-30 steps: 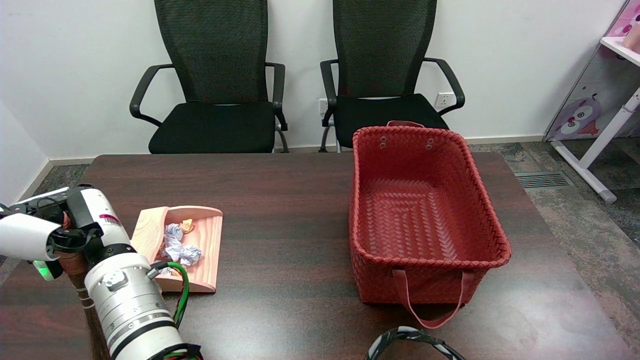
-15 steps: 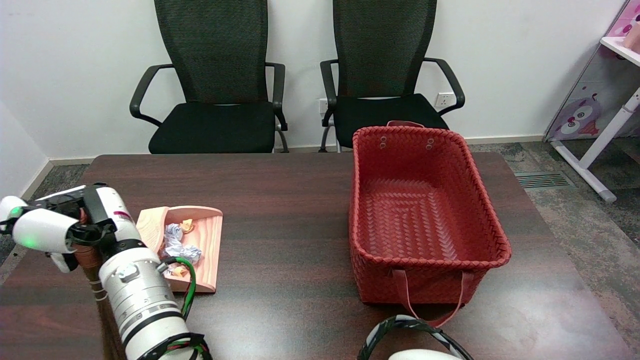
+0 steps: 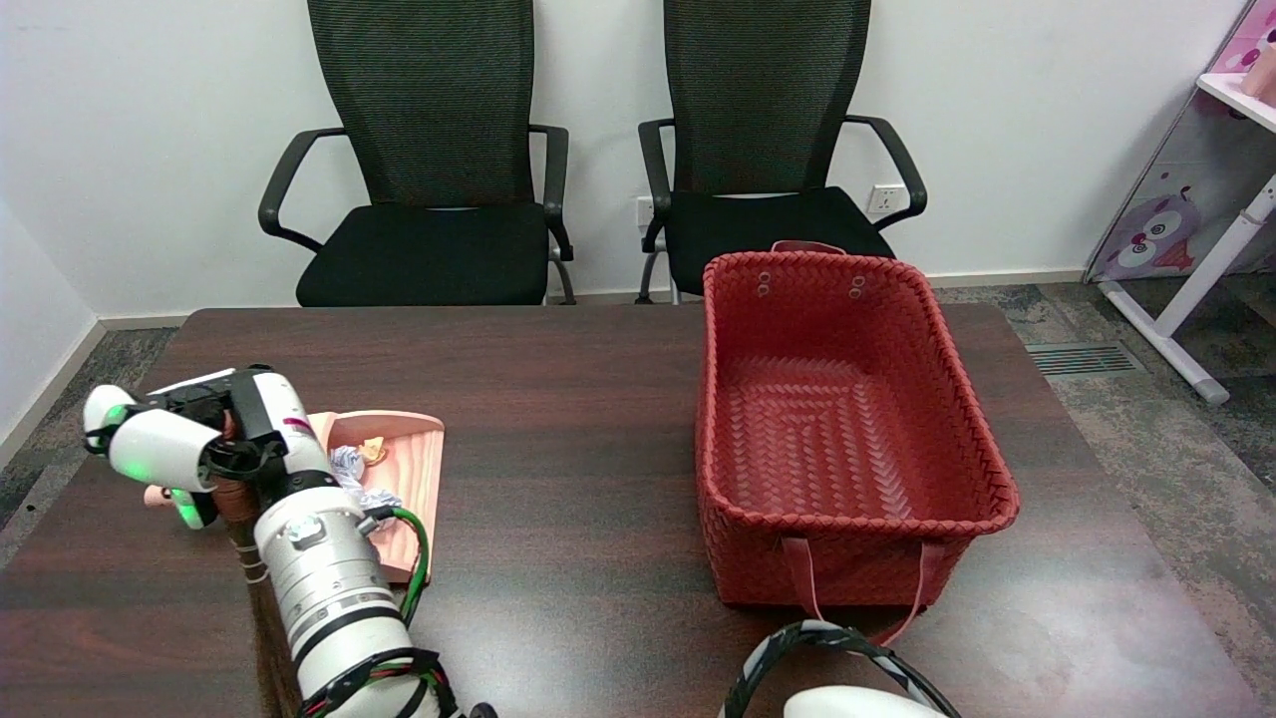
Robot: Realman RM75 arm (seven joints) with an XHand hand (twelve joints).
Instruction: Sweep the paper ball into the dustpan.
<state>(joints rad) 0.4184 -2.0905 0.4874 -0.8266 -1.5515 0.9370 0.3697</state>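
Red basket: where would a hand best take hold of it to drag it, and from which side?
Probably the near strap handle, approached from the camera's side. It hangs as a loose loop down the red basket's near wall, so fingers could hook through. The far handle only peeks above the back rim.

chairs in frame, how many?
2. One chair behind the table's far edge at left-center, the other chair to its right, behind the red basket. None look hidden.
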